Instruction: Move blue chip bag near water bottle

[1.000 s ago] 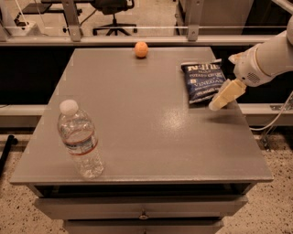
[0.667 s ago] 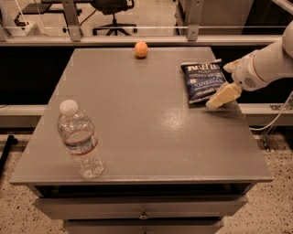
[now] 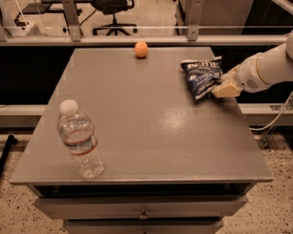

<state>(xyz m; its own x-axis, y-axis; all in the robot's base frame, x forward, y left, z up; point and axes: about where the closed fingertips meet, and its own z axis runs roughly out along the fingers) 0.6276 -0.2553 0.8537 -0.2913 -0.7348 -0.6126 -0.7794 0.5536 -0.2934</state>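
The blue chip bag (image 3: 201,77) is at the table's far right, with its right edge bunched and tilted up. My gripper (image 3: 224,87) comes in from the right on the white arm and is closing on the bag's lower right edge, low over the table. The water bottle (image 3: 80,139) stands upright at the front left corner, far from the bag. It is clear with a white cap and a white-and-red label band.
The grey table (image 3: 146,128) has drawers below its front edge. A small orange ball (image 3: 141,49) sits at the far edge. An office chair (image 3: 112,11) and metal railing posts stand behind. A cable hangs at the right.
My gripper has moved down and closer to the bag's right edge. The bag, flat before, is now bunched and tilted at that edge. The bottle and orange ball have not moved.
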